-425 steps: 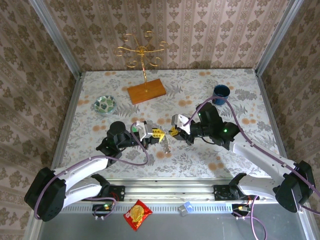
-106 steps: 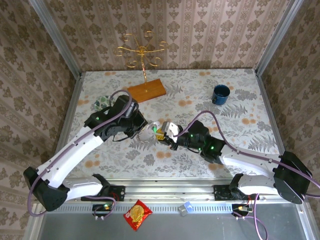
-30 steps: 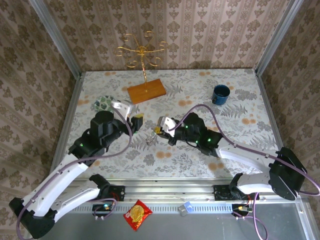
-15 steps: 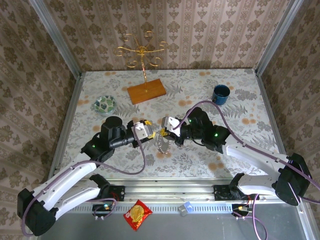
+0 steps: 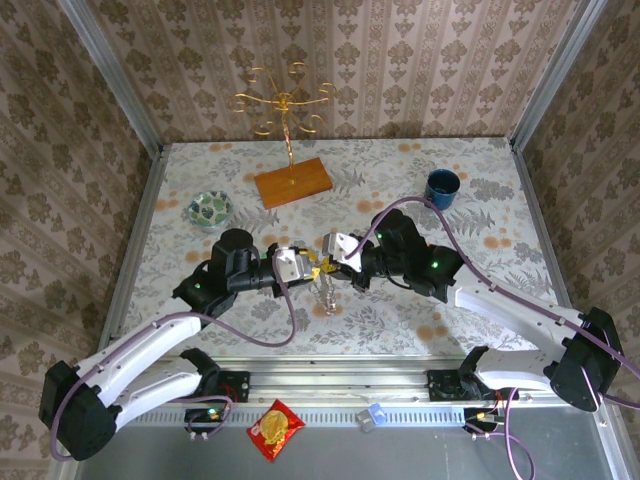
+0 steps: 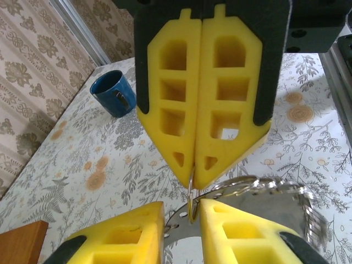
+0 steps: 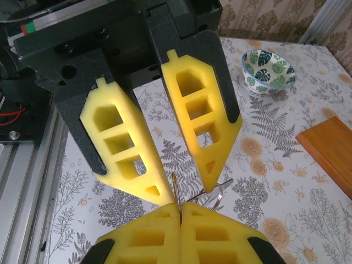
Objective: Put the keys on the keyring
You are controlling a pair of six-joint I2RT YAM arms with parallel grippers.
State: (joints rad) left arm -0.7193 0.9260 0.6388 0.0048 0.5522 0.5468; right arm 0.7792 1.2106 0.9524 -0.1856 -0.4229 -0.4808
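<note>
Over the table's middle my two grippers meet tip to tip. My right gripper [image 5: 328, 252] [image 7: 180, 212] is shut on a thin wire keyring [image 6: 191, 190] [image 7: 174, 190], whose edge sticks up out of its pads. My left gripper [image 5: 303, 263] [image 6: 181, 220] faces it with the jaws a narrow gap apart. A flat silver key [image 6: 179, 226] and the ring's lower edge sit in that gap. More bright metal [image 6: 258, 186] trails off to the right. A small metal bunch [image 5: 322, 291] hangs below the two grippers. I see no green on the keys.
A blue cup [image 5: 441, 186] [image 6: 113, 93] stands at the back right. A patterned bowl [image 5: 210, 208] [image 7: 268, 67] sits at the left. A gold wire stand on a wooden base [image 5: 291, 182] is at the back. A snack packet [image 5: 275, 428] lies off the table's near edge.
My left gripper has swung from the back left in towards the right gripper, and its jaws have narrowed round the key. The right gripper has stayed shut and shifted slightly.
</note>
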